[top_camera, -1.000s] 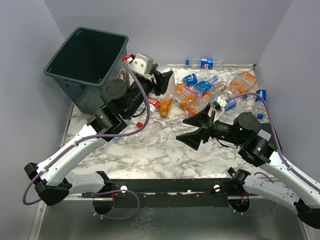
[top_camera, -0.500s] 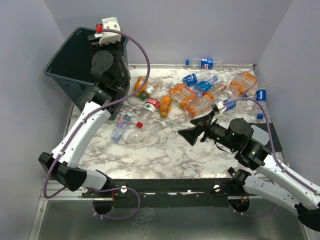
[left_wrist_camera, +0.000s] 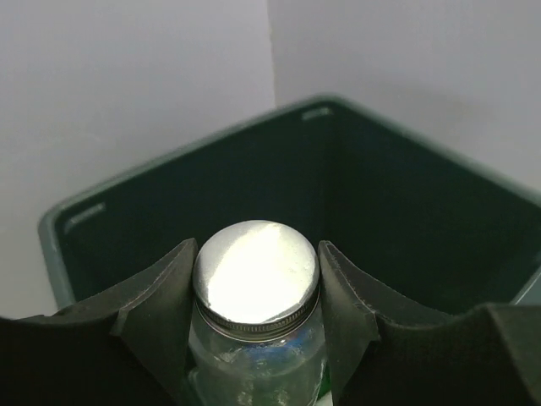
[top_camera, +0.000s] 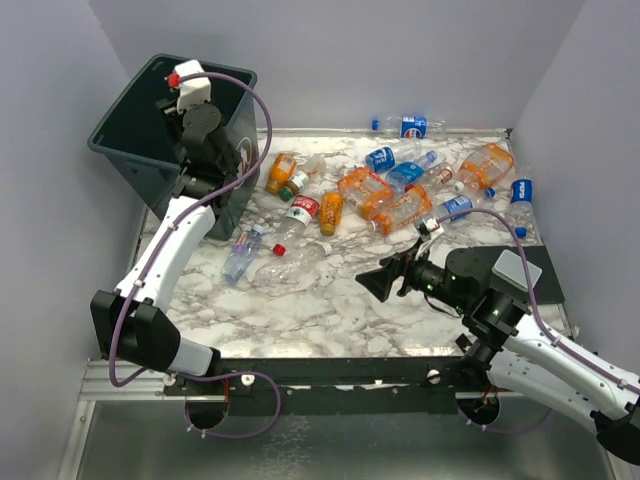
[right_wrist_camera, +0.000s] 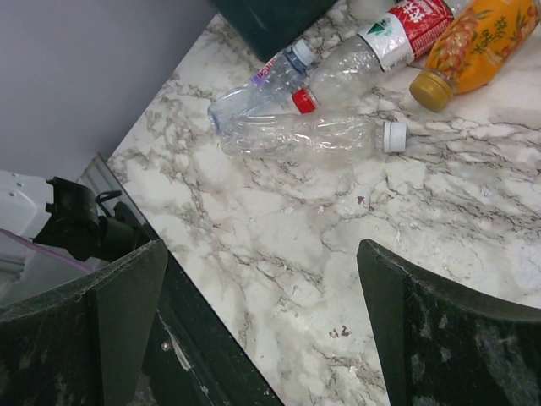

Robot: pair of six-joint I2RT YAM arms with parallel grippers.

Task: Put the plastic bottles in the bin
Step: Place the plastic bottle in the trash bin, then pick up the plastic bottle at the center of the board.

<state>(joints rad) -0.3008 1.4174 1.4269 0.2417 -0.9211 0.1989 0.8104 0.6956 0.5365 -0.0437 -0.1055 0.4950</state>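
My left gripper [left_wrist_camera: 256, 315] is shut on a clear plastic bottle [left_wrist_camera: 254, 347] with a pale cap [left_wrist_camera: 256, 275], gripped just below the cap. It hangs over the open mouth of the dark green bin [left_wrist_camera: 173, 169], which stands tilted at the far left [top_camera: 130, 125]. My right gripper [right_wrist_camera: 262, 250] stands open and holds nothing, well above bare marble near the table's front [top_camera: 380, 279]. Beyond it lie a clear white-capped bottle [right_wrist_camera: 308, 135], a blue-capped one [right_wrist_camera: 258, 85] and a red-labelled one [right_wrist_camera: 385, 38]. Several orange and blue-labelled bottles [top_camera: 400, 208] are scattered across the back.
The marble table [top_camera: 320, 310] is ringed by lilac walls. A black rail [top_camera: 330, 372] runs along its near edge, also at lower left in the right wrist view [right_wrist_camera: 211, 338]. A dark mat [top_camera: 545, 270] lies at the right, partly under the right arm.
The left arm has swung across from above the table beside the bin to over the bin's mouth, carrying the bottle. The right gripper has come down lower, still open.
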